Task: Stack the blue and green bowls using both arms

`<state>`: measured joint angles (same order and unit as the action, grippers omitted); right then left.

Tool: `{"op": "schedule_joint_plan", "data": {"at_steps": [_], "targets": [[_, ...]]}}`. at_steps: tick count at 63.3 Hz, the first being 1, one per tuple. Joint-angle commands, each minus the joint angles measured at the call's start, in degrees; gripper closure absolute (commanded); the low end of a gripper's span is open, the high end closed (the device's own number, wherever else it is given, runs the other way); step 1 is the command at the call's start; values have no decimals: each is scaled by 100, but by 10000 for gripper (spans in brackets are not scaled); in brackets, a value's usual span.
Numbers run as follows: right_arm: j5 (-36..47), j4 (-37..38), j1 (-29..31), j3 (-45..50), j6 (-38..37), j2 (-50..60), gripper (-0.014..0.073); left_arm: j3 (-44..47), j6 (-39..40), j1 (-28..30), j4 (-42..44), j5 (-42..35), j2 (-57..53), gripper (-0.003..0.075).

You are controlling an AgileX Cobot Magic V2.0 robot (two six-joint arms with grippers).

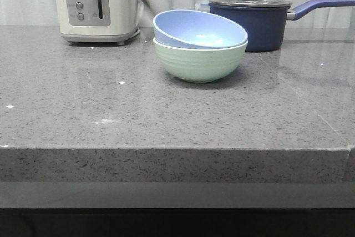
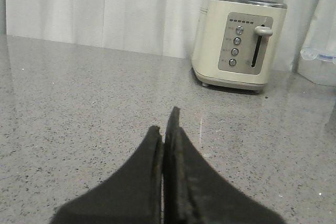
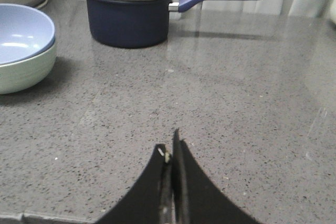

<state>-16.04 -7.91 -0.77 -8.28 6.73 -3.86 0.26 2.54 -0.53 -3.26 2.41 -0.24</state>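
The blue bowl [image 1: 197, 28] sits tilted inside the green bowl [image 1: 199, 62] at the back middle of the grey counter. Both also show in the right wrist view, the blue bowl [image 3: 21, 32] nested in the green bowl [image 3: 26, 72]. My left gripper [image 2: 164, 129] is shut and empty, low over bare counter, facing the toaster. My right gripper [image 3: 170, 148] is shut and empty, near the counter's front edge, well short of the bowls. Neither arm shows in the front view.
A cream toaster [image 1: 100, 4] stands at the back left, also in the left wrist view [image 2: 239, 43]. A dark navy lidded saucepan [image 1: 252, 18] with a long handle stands behind the bowls to the right. The counter's front edge [image 1: 177, 151] runs across the front.
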Motion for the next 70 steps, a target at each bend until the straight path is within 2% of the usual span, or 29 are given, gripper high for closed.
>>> {"op": "schedule_joint_plan", "data": {"at_steps": [1, 15, 50, 61, 70], "targets": [[1059, -51, 34, 312, 64, 245, 651, 26, 26, -52, -24, -481, -103, 740], [1756, -51, -33, 907, 64, 564, 651, 26, 26, -52, -24, -481, -103, 740], [1720, -44, -53, 891, 39, 557, 651, 26, 26, -52, -24, -481, -103, 740], [2024, 555, -53, 891, -876, 562, 651, 26, 26, -52, -24, -481, -103, 740], [2007, 573, -47, 891, -963, 562, 651, 26, 26, -52, -24, -481, -103, 740]]}}
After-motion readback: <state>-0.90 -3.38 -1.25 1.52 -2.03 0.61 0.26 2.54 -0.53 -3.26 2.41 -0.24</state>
